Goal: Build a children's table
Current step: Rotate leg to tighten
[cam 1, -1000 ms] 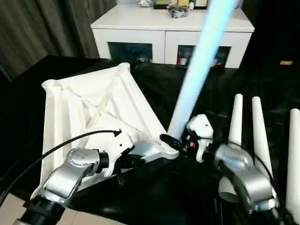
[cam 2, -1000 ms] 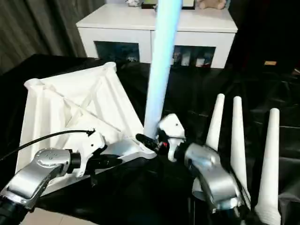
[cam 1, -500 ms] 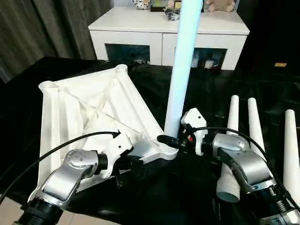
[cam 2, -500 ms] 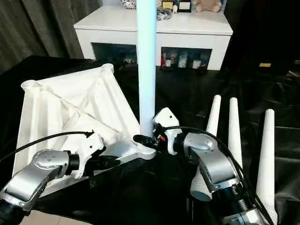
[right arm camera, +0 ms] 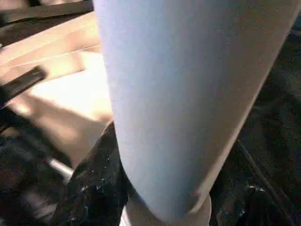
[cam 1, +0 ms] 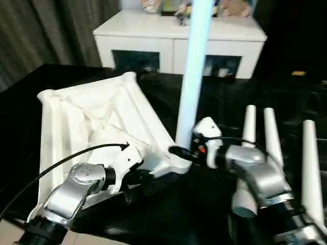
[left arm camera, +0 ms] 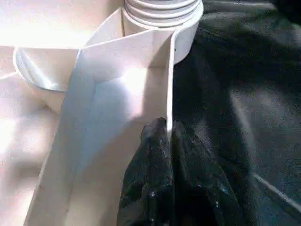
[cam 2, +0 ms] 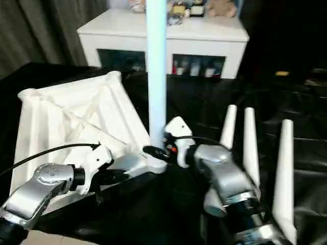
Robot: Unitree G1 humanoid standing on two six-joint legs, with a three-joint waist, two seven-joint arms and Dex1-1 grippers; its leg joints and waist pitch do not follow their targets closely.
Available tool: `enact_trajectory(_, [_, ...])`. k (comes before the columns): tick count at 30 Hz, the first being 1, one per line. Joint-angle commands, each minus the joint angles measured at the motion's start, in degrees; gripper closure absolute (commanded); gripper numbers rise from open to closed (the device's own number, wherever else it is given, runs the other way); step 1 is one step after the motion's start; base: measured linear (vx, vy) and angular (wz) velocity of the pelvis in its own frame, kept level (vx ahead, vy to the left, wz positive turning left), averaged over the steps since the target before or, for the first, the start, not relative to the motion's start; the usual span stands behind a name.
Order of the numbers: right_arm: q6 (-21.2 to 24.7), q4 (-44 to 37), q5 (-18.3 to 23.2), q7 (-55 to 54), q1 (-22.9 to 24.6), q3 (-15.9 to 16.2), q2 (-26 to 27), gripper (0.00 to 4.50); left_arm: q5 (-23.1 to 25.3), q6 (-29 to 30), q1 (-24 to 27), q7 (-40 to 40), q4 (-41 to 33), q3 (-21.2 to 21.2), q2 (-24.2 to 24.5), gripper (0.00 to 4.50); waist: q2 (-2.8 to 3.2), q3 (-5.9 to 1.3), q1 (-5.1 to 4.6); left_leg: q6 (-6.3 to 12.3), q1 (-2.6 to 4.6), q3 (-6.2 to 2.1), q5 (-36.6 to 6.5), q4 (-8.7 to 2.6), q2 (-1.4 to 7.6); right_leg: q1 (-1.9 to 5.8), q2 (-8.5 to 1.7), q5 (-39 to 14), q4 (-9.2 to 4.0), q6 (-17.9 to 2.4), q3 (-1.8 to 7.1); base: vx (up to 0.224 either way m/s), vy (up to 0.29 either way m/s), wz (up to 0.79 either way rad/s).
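Observation:
The white table top [cam 1: 97, 117] lies upside down on the black cloth, ribbed underside up. One long white leg [cam 1: 191, 76] stands upright in the socket at its near corner [left arm camera: 160, 9]. My right gripper [cam 1: 180, 152] is shut on the base of this leg, and its black fingers [right arm camera: 94, 179] wrap both sides of it. My left gripper [left arm camera: 168, 129] is shut on the thin raised rim of the table top just beside that corner. Three loose legs [cam 1: 271, 138] lie side by side on the cloth to the right.
A white cabinet [cam 1: 179, 41] with dark glass doors stands behind the table, with small items on top. Grey curtains hang at the back left. A black cable [cam 1: 61, 161] arcs over my left forearm. The nearest loose leg [cam 1: 249, 132] lies just behind my right forearm.
The leg in my right gripper has swung from leaning right to standing upright at the corner socket. My left gripper has kept its hold on the rim. The camera shifted slightly.

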Motion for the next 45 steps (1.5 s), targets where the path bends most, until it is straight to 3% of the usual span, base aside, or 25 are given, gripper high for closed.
enact_trajectory(1, [3.2, 6.8, -3.4, -4.3, 2.5, 0.9, 0.4, 2.62, 1.9, 1.4, -1.0, 6.4, 3.0, 2.4, -0.9, 4.5, -0.24, -0.64, -0.14, -3.22, 0.63, -2.19, -28.1, -5.58, 3.11, -0.44, -5.15, -36.6, -7.19, -5.1, 2.83, -0.057, 0.013, -0.05])
enact_trajectory(4, [3.0, 12.2, -5.1, -13.3, 0.5, -0.8, 4.4, 2.62, 2.8, 5.3, -4.1, 14.6, 6.1, 3.6, -6.9, 4.5, -0.54, -0.69, -0.55, -3.56, 0.81, -2.33, -28.7, -5.93, 2.94, -0.48, -4.88, -34.5, -7.58, -4.8, 2.39, -0.036, 0.016, -0.04])
enact_trajectory(8, [2.2, 20.6, -5.7, -21.0, -3.4, -2.6, 8.7, 2.62, 3.5, 8.7, -8.6, 21.0, 10.1, 4.3, -12.7, 4.5, -0.25, -0.69, -0.68, -3.38, 0.76, -2.45, -30.2, -6.38, 2.91, -0.28, -4.77, -31.6, -7.66, -5.2, 2.17, 0.0, 0.0, 0.0])
enact_trajectory(10, [1.8, 22.1, -5.9, -22.2, -4.2, -2.9, 9.3, 2.62, 3.7, 8.9, -9.4, 22.1, 10.9, 4.4, -13.7, 4.5, -0.2, -0.78, -0.75, -3.5, 1.35, -2.51, -32.4, -6.4, 2.85, -0.5, -4.76, -31.2, -8.06, -5.0, 1.94, 0.0, 0.0, 0.0])
enact_trajectory(12, [-1.3, 32.6, -5.8, -30.0, -9.6, -6.1, 13.2, 2.62, 4.5, 10.0, -14.4, 28.2, 15.4, 5.1, -20.4, 4.5, -0.43, -0.57, -0.88, -3.15, 1.25, -2.46, -32.9, -6.6, 2.69, -0.58, -4.77, -31.5, -8.24, -4.8, 1.74, 0.0, 0.0, 0.0])
enact_trajectory(14, [-1.9, 35.1, -5.7, -31.9, -11.1, -7.3, 14.2, 2.62, 4.8, 10.0, -15.6, 29.6, 16.5, 5.1, -22.1, 4.5, -0.7, -0.55, -0.85, -2.9, 2.68, -2.4, -36.3, -6.02, 2.16, -1.28, -4.56, -35.1, -9.32, -3.1, 0.75, 0.0, 0.0, 0.0])
enact_trajectory(15, [-3.0, 37.9, -4.8, -33.6, -12.7, -9.0, 15.5, 2.62, 4.3, 9.9, -16.6, 31.0, 17.4, 5.5, -24.3, 4.5, -0.95, -0.43, -1.1, -2.31, 2.48, -2.66, -37.0, -6.19, 2.17, -1.0, -4.87, -36.0, -9.66, -2.3, 0.27, 0.0, 0.0, 0.0])
enact_trajectory(16, [-3.4, 38.8, -4.6, -34.2, -13.2, -9.6, 15.9, 2.62, 4.1, 9.9, -17.0, 31.4, 17.6, 5.6, -25.0, 4.5, -0.32, -0.37, -1.28, -2.37, 2.23, -2.97, -38.8, -6.83, 2.46, -0.48, -4.68, -34.2, -9.49, -2.2, -0.3, 0.0, 0.0, 0.0])
enact_trajectory(17, [-4.1, 40.0, -4.2, -35.1, -14.0, -10.4, 16.4, 2.62, 3.8, 10.0, -17.3, 32.0, 17.8, 5.7, -25.9, 4.5, -0.46, -0.52, -1.3, -2.42, 2.14, -3.08, -39.7, -7.08, 2.61, -0.12, -4.61, -32.5, -9.32, -2.2, -0.54, 0.0, 0.0, 0.0])
enact_trajectory(18, [-4.7, 40.8, -3.9, -35.7, -14.5, -10.9, 16.7, 2.62, 3.6, 10.1, -17.5, 32.4, 17.9, 5.8, -26.4, 4.5, -0.08, -0.62, -1.13, -2.47, 1.88, -3.06, -41.1, -7.73, 2.92, 0.41, -4.59, -28.6, -8.9, -2.4, -0.81, 0.0, 0.0, 0.0])
enact_trajectory(19, [-5.2, 41.6, -3.7, -36.2, -15.1, -11.4, 17.1, 2.62, 3.6, 10.2, -17.6, 32.7, 18.0, 5.8, -26.6, 4.5, -0.51, -0.69, -1.22, -2.28, 1.55, -3.07, -41.0, -7.95, 3.01, 0.81, -4.78, -27.3, -8.76, -2.6, -0.9, 0.0, 0.0, 0.0])
enact_trajectory(22, [-7.0, 44.1, -3.7, -37.5, -16.6, -12.2, 17.6, 2.62, 3.9, 10.2, -17.8, 33.6, 18.7, 6.4, -26.4, 4.5, -0.99, -0.65, -0.8, -1.48, 1.78, -2.63, -37.4, -7.27, 2.39, -0.16, -5.96, -31.2, -9.74, -3.0, -0.38, 0.0, 0.0, 0.0])
enact_trajectory(25, [-8.6, 46.1, -3.9, -37.2, -17.5, -13.2, 18.1, 2.62, 4.2, 10.3, -17.9, 33.5, 19.1, 7.2, -25.7, 4.5, -1.18, -0.41, -0.79, -1.24, 1.49, -2.78, -36.7, -7.28, 2.49, -0.12, -6.02, -33.4, -10.03, -2.2, -0.56, 0.0, 0.0, 0.0])
enact_trajectory(29, [-11.8, 47.9, -4.8, -36.0, -18.5, -13.6, 18.7, 2.62, 4.4, 9.8, -17.9, 32.6, 19.5, 7.1, -24.9, 4.5, -0.7, -0.14, -1.1, -1.7, 1.96, -2.95, -41.2, -7.77, 2.59, -0.37, -5.41, -34.1, -10.14, -1.5, -1.36, 0.0, 0.0, 0.0])
enact_trajectory(33, [-15.2, 48.7, -3.7, -34.6, -19.8, -14.6, 19.0, 2.62, 4.1, 9.5, -17.7, 31.9, 19.4, 6.8, -24.4, 4.5, -0.19, -0.05, -1.03, -1.83, 1.39, -2.83, -45.3, -9.45, 3.29, 0.86, -4.67, -28.4, -8.71, -2.3, -1.94, 0.0, 0.0, 0.0])
enact_trajectory(34, [-15.4, 48.5, -3.3, -34.3, -20.0, -15.0, 19.1, 2.62, 4.1, 9.4, -17.7, 31.7, 19.3, 6.8, -24.3, 4.5, -0.22, -0.04, -0.8, -1.9, 1.55, -2.49, -45.5, -9.58, 3.31, 0.6, -4.89, -28.1, -8.48, -3.0, -1.63, 0.0, 0.0, 0.0])
enact_trajectory(36, [-16.2, 48.8, -3.1, -33.5, -20.8, -15.7, 19.1, 2.62, 4.1, 9.4, -17.6, 31.4, 19.2, 6.8, -24.1, 4.5, -0.51, 0.14, -0.95, -1.36, 2.81, -2.13, -43.2, -8.08, 2.5, -0.69, -5.55, -33.6, -10.67, -2.4, -2.18, 0.0, 0.0, 0.0])
enact_trajectory(38, [-16.4, 49.0, -3.1, -33.4, -20.9, -15.9, 19.1, 2.62, 4.1, 9.4, -17.6, 31.3, 19.2, 6.8, -24.0, 4.5, -0.54, 0.31, -1.11, -0.48, 2.79, -2.18, -41.2, -7.66, 2.32, -0.34, -5.68, -36.0, -11.47, -1.3, -2.97, 0.0, 0.0, 0.0])
enact_trajectory(39, [-17.0, 49.5, -3.1, -33.0, -21.3, -16.3, 19.0, 2.62, 4.0, 9.3, -17.6, 31.2, 19.1, 6.8, -23.9, 4.5, -0.15, 0.37, -0.94, -0.26, 1.76, -2.43, -41.8, -8.82, 3.07, 1.13, -5.28, -34.7, -10.29, -0.4, -3.62, 0.0, 0.0, 0.0])
enact_trajectory(40, [-17.2, 49.7, -3.2, -33.1, -21.5, -16.4, 19.0, 2.62, 4.0, 9.3, -17.6, 31.1, 19.1, 6.8, -23.9, 4.5, 0.26, 0.23, -0.3, -1.11, 0.16, -2.41, -44.4, -10.85, 4.33, 2.71, -5.0, -28.7, -6.69, -1.8, -2.62, 0.0, 0.0, 0.0])
enact_trajectory(41, [-17.4, 50.0, -3.3, -33.1, -21.7, -16.5, 19.0, 2.62, 3.9, 9.3, -17.6, 31.0, 19.0, 6.8, -23.9, 4.5, 0.2, 0.38, 0.05, -1.52, -0.61, -2.03, -46.0, -12.13, 4.75, 3.12, -4.49, -26.2, -5.18, -2.5, -2.36, -0.029, -0.05, 0.11])
enact_trajectory(42, [-17.7, 50.3, -3.4, -33.1, -21.9, -16.6, 19.0, 2.62, 3.9, 9.3, -17.5, 31.0, 18.9, 6.8, -23.9, 4.5, -0.52, 0.16, 0.95, -2.03, 0.82, -0.69, -44.4, -11.44, 4.06, 1.06, -4.64, -26.6, -6.04, -3.4, -1.23, -0.029, -0.05, 0.11])
enact_trajectory(43, [-17.9, 50.4, -3.4, -33.1, -22.0, -16.6, 19.0, 2.62, 3.8, 9.2, -17.5, 31.0, 18.9, 6.8, -23.9, 4.5, -2.52, 0.95, 0.43, -0.92, 5.91, -0.05, -35.3, -4.08, 0.63, -4.95, -6.81, -43.7, -14.19, -1.5, -2.37, 0.024, -0.09, 0.2])
enact_trajectory(44, [-18.1, 50.7, -3.5, -33.1, -22.1, -16.7, 19.0, 2.62, 3.7, 9.2, -17.5, 31.0, 18.9, 6.8, -23.9, 4.5, -2.52, 0.95, 0.43, -0.92, 5.91, -0.05, -35.3, -4.08, 0.63, -4.95, -6.81, -43.7, -14.19, -1.5, -2.37, 0.075, -0.041, -0.09])
enact_trajectory(45, [-18.6, 51.1, -3.7, -33.0, -22.5, -16.8, 18.9, 2.62, 3.6, 9.1, -17.5, 30.9, 18.9, 6.7, -23.8, 4.5, -1.22, 0.6, 0.56, 2.12, 1.83, -1.72, -17.9, -2.8, 0.99, 1.09, -10.43, -47.5, -13.4, -0.6, -2.71, 0.075, -0.041, -0.09])
